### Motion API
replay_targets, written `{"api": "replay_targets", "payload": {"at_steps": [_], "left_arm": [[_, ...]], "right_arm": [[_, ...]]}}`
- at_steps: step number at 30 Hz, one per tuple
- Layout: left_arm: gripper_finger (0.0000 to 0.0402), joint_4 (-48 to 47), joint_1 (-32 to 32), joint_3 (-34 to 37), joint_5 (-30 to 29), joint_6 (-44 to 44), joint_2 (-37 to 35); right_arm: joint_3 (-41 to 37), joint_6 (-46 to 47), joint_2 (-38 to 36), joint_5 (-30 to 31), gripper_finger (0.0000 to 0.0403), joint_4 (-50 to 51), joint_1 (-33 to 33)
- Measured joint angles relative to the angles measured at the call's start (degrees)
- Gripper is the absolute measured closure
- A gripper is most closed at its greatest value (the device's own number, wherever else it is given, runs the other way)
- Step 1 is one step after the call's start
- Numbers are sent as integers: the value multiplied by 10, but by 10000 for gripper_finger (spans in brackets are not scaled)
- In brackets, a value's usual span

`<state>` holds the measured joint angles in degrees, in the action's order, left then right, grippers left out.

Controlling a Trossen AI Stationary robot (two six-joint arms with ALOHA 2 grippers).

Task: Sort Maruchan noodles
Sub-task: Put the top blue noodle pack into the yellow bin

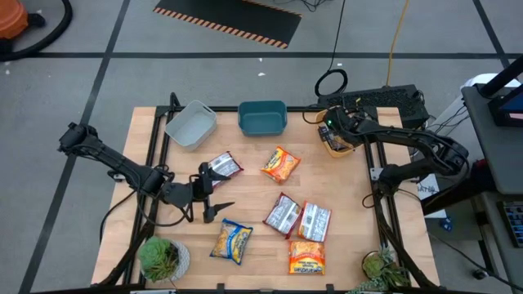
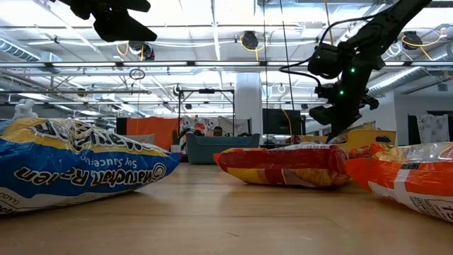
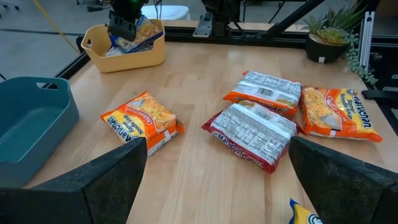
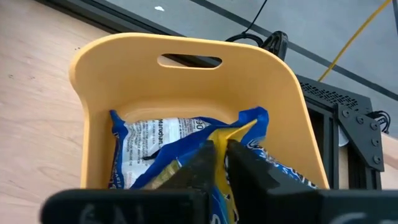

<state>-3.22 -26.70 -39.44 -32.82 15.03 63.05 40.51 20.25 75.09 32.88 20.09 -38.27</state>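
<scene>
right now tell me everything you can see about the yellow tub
The yellow tub is a small smooth plastic bin with rounded corners and a slot handle cut through one end wall. It sits upright at the table's far right corner. Inside lie yellow and blue noodle packets, crinkled, one printed side up. The right gripper reaches down into it, fingers pinched on a packet's edge.

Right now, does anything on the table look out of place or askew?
Mostly no. The right gripper pinches a yellow-and-blue packet that stands crumpled on edge in the yellow tub rather than lying flat. Two packets mid-table touch or overlap. The left gripper waits, fingers open.
</scene>
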Motion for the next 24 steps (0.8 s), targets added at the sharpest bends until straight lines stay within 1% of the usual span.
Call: {"api": "replay_targets", "payload": {"at_steps": [3, 7, 10, 13, 17, 24], "left_arm": [[7, 0, 0, 0, 0, 0, 0], [7, 0, 0, 0, 0, 0, 0], [7, 0, 0, 0, 0, 0, 0], [7, -1, 0, 0, 0, 0, 0], [7, -8, 0, 0, 0, 2, 0], [7, -19, -5, 0, 0, 16, 0]], "right_arm": [[0, 0, 0, -2, 398, -3, 0], [0, -6, -6, -46, 398, -33, 0], [0, -13, -11, -60, 402, -58, 1], [0, -15, -20, -59, 402, -68, 1], [0, -18, -31, -39, 402, -76, 3], [0, -34, -42, 16, 403, -121, 26]]}}
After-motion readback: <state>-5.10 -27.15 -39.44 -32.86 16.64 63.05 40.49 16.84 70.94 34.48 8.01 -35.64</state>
